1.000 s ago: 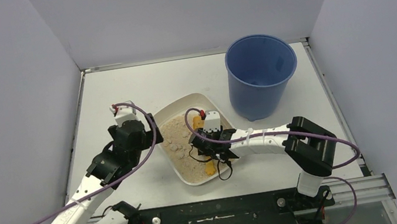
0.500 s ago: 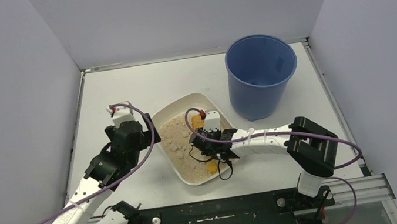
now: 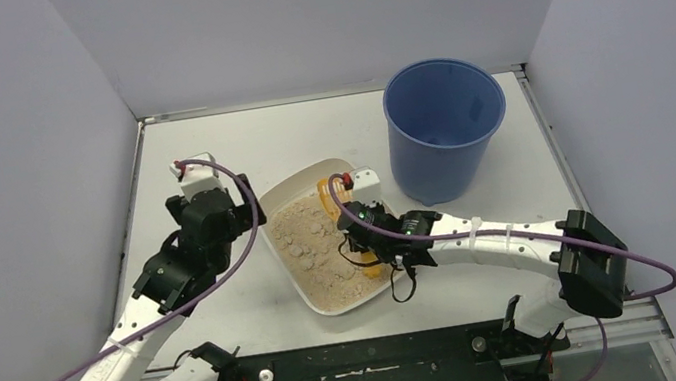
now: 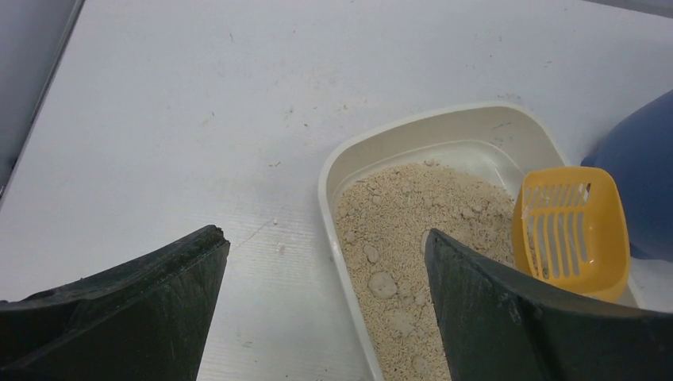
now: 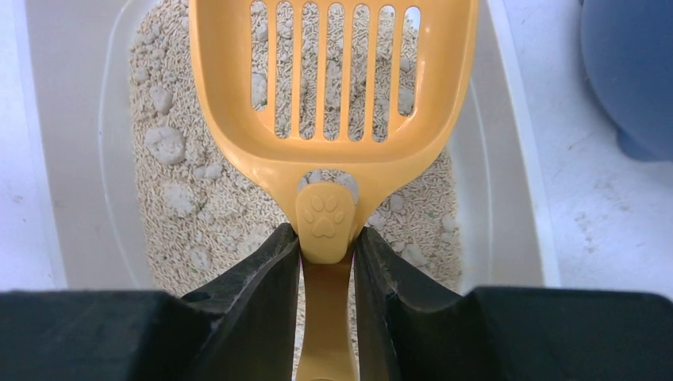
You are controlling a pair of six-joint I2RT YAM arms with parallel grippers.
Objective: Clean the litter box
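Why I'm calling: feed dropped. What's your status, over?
Right end effector shut on scoop. Left end effector open, near litter box. Clumps in litter. Nothing in the way.

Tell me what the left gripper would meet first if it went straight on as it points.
Probably the near rim of the litter box, or the table beside it: the open fingers of the left gripper frame that edge; depth is unclear.

Overhead plus wrist close-ups, all on litter box [image 4: 444,147]
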